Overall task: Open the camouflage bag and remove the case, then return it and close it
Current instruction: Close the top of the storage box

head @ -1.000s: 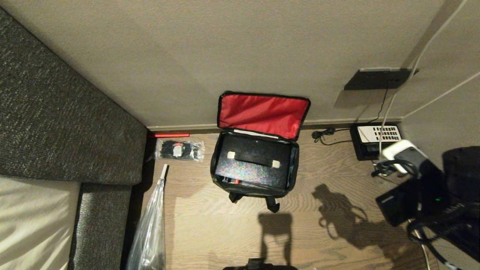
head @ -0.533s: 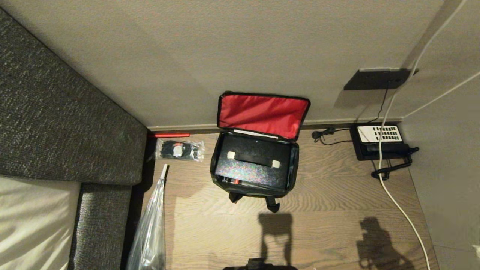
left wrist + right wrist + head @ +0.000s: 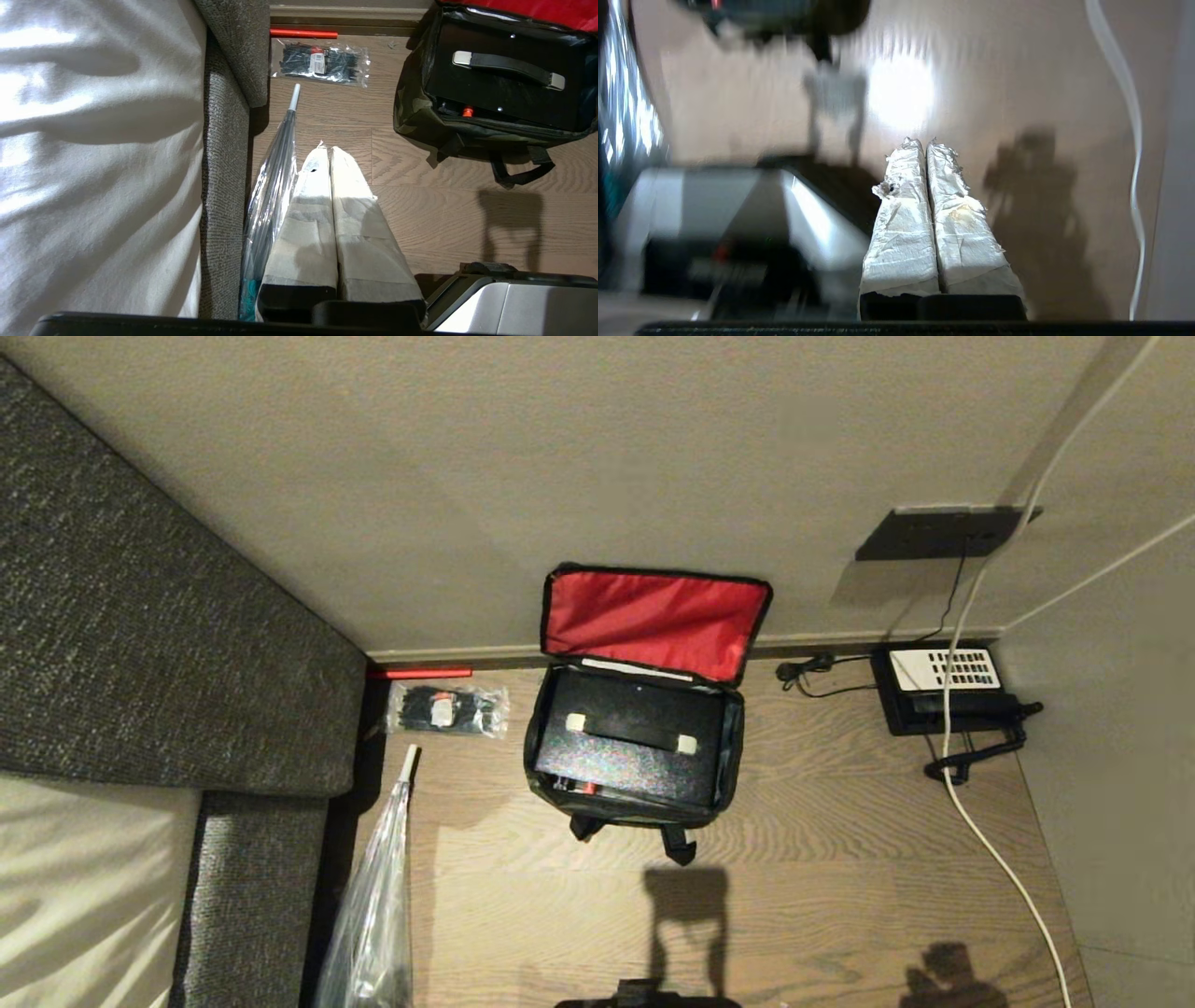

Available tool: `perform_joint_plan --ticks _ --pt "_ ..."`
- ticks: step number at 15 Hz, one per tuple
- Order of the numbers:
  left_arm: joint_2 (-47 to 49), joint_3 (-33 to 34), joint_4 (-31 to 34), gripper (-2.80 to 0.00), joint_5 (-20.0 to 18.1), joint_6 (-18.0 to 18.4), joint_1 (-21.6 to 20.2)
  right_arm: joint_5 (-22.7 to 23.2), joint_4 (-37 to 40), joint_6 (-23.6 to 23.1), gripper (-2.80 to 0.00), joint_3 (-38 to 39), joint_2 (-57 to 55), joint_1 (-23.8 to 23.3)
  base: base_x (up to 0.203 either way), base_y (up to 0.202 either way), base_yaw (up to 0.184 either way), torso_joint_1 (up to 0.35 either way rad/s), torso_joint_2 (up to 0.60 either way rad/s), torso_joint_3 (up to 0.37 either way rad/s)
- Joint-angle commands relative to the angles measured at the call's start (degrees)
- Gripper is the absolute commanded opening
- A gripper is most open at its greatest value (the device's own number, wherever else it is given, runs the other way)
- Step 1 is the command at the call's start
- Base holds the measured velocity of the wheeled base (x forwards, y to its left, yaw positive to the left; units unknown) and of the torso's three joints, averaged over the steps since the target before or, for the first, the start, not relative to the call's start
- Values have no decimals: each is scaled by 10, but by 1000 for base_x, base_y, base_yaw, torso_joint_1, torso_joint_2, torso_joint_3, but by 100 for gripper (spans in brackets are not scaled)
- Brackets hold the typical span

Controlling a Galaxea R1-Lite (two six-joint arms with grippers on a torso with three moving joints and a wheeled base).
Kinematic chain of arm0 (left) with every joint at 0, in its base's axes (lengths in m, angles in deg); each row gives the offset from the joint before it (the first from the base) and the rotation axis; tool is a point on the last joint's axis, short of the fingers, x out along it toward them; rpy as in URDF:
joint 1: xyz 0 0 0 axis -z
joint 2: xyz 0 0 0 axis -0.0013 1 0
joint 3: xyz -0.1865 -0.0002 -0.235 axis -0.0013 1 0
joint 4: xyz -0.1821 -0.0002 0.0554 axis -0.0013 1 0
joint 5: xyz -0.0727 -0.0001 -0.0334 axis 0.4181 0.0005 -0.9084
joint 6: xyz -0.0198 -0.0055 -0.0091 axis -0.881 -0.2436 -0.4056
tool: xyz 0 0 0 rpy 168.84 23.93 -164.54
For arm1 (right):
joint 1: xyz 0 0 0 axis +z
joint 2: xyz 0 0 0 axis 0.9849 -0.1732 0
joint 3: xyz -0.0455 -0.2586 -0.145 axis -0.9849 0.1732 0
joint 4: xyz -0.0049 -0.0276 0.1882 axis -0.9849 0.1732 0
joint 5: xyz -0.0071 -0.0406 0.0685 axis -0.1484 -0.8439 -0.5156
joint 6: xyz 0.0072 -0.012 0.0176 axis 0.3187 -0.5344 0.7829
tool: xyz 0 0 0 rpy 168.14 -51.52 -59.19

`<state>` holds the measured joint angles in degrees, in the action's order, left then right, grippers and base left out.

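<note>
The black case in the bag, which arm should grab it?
Probably left. The left end effector points at the floor left of the open camouflage bag, with the case handle in its view. The right end effector faces bare floor; both are shut.

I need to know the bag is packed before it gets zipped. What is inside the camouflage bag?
The black case lies in the open camouflage bag, handle up, filling it. Anything beneath the case is hidden.

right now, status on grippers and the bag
Both grippers shut, empty: left gripper, right gripper. Camouflage fabric bag open, flat black hard case inside. Nothing blocking it.
</note>
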<state>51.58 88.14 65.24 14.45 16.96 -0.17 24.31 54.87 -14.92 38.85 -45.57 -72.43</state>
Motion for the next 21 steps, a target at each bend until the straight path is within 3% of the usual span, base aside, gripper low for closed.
perform_joint_plan --ticks 1,2,5,8,11,15,18,21 --pt "-1 2 0 -280 0 0 0 -1 -121 -23 -280 61 3 -11 0 0 0 0 0 0" --pt "-1 2 0 -280 0 0 0 -5 -136 -51 -280 76 3 -21 0 0 0 0 0 0" --pt "-1 2 0 -280 0 0 0 5 -129 -70 -280 73 42 -60 0 0 0 0 0 0" --pt "-1 2 0 -280 0 0 0 4 -110 -46 -280 71 51 -66 0 0 0 0 0 0" --pt "-1 2 0 -280 0 0 0 11 -122 -86 -280 73 51 -66 0 0 0 0 0 0" --pt "-1 2 0 -280 0 0 0 8 -122 -59 -280 73 156 -69 0 0 0 0 0 0" --pt "-1 2 0 -280 0 0 0 3 -119 -33 -280 74 168 -70 0 0 0 0 0 0" --pt "0 2 0 -280 0 0 0 10 -124 -72 -280 73 168 -70 0 0 0 0 0 0"
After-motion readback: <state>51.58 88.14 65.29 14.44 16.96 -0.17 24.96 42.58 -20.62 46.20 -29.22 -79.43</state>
